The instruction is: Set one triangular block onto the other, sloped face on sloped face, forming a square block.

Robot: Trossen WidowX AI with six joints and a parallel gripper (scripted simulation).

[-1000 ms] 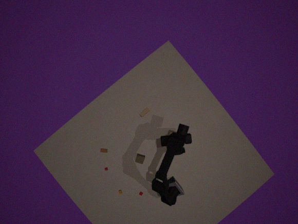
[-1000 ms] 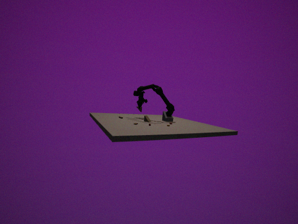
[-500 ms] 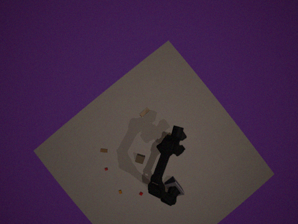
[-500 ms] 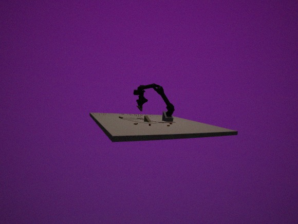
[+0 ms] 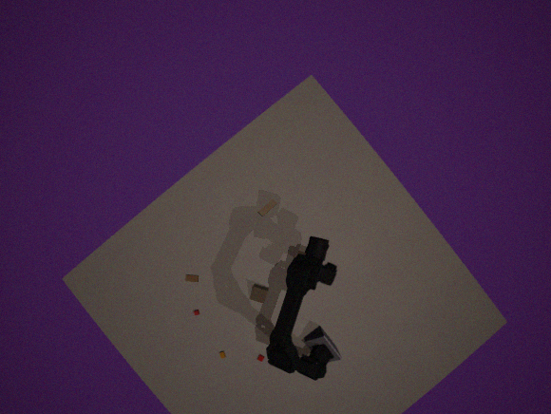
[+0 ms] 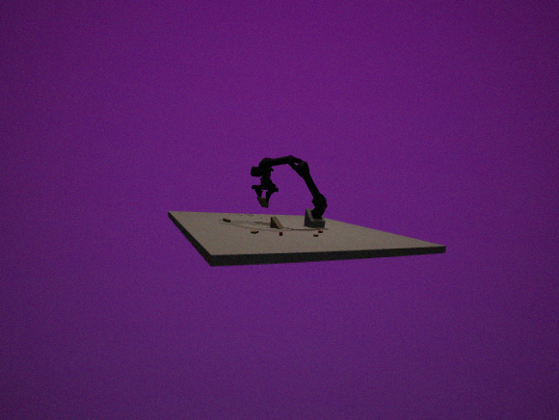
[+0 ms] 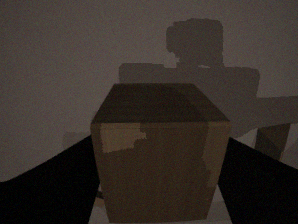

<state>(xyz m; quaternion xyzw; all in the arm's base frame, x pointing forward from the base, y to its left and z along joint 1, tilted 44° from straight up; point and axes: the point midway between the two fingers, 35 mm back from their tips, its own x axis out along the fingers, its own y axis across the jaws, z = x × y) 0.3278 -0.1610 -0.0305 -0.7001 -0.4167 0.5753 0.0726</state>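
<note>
My gripper point(image 6: 263, 196) point(image 7: 157, 137) is shut on one brown triangular block point(image 6: 262, 202) point(image 7: 160, 172), with a finger on each side of it. It holds the block well above the table. In the top view the arm mostly hides the held block. The other triangular block point(image 5: 258, 293) point(image 6: 276, 223) stands on the table point(image 5: 380, 214) point(image 6: 347, 241), apart from the held block and on the arm-base side of it. Its slope shows in the exterior view. A dark brown shape at the right of the wrist view may be this block; I cannot tell for sure.
Flat tan pieces point(image 5: 267, 208) point(image 5: 192, 278) lie on the table. Two small red cubes point(image 5: 196, 312) point(image 5: 260, 358) and a small orange piece point(image 5: 222, 354) also lie there. A grey wedge-shaped object point(image 5: 328, 341) point(image 6: 315, 223) stands at the arm's base. Arm shadows cross the table.
</note>
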